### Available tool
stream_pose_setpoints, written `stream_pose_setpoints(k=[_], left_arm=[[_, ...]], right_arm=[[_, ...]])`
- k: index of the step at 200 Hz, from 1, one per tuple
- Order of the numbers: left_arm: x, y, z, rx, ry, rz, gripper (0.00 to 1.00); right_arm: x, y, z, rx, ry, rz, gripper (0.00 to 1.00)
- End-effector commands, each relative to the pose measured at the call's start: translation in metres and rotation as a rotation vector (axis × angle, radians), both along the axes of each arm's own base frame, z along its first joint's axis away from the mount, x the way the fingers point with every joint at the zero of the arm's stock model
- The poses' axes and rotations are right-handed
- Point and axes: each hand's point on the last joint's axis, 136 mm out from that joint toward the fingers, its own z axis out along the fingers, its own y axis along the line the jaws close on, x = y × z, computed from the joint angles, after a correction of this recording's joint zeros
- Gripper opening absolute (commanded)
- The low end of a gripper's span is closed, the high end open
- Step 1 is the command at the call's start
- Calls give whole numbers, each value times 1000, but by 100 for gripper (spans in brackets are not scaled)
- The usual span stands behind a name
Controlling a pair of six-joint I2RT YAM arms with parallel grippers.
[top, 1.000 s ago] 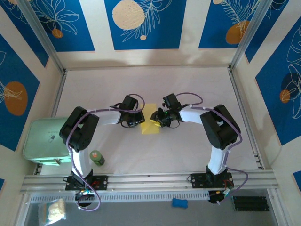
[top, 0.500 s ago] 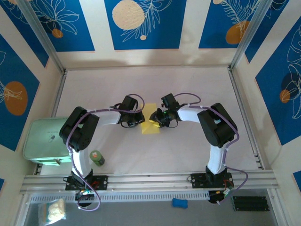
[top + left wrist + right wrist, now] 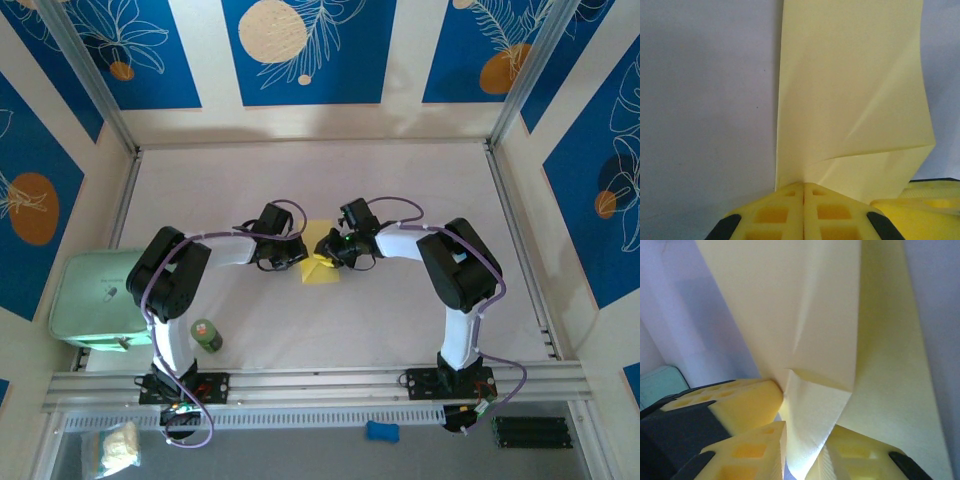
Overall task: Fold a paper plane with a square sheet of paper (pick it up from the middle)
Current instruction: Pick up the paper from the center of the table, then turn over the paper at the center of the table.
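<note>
Yellow sheet [image 3: 322,270] — left pincer [image 3: 803,186] and right pincer [image 3: 802,452] low, face-to-face.

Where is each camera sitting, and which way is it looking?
Top camera: up high behind the arms, looking down at the table. Both arms show, bases nearest, with the left pincer and right pincer at the paper sheet.
Left wrist camera: on the left wrist, looking along its shut pincer at the paper sheet.
Right wrist camera: on the right wrist, looking past its pincer at the paper sheet.
Shared: all three see the yellow paper sheet.
</note>
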Motion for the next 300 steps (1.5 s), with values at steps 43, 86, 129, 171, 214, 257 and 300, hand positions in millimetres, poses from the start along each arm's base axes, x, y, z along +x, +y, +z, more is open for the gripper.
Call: stream_pose_setpoints(k=[43,86,129,171,214,257,300], left_arm=[[-13,14,-18,39,70,22,8],[-7,11,4,-12,42,28,13],[4,23,52,-105,-36,68,36],[-4,33,97,-219,-120,39,68],[-20,23,137,-374,-199,-18,95],[-21,5,163,-544,-215,-45,96],[-16,-6,168,-621,-200,-46,84]], right_arm=[[-11,7,-5,48,22,28,17],[-9,6,-7,36,18,23,9],[2,3,14,49,-77,32,2],[16,6,74,182,-233,73,1],[21,3,120,326,-267,82,2],[23,7,150,433,-289,118,2],[24,7,160,482,-286,124,3]])
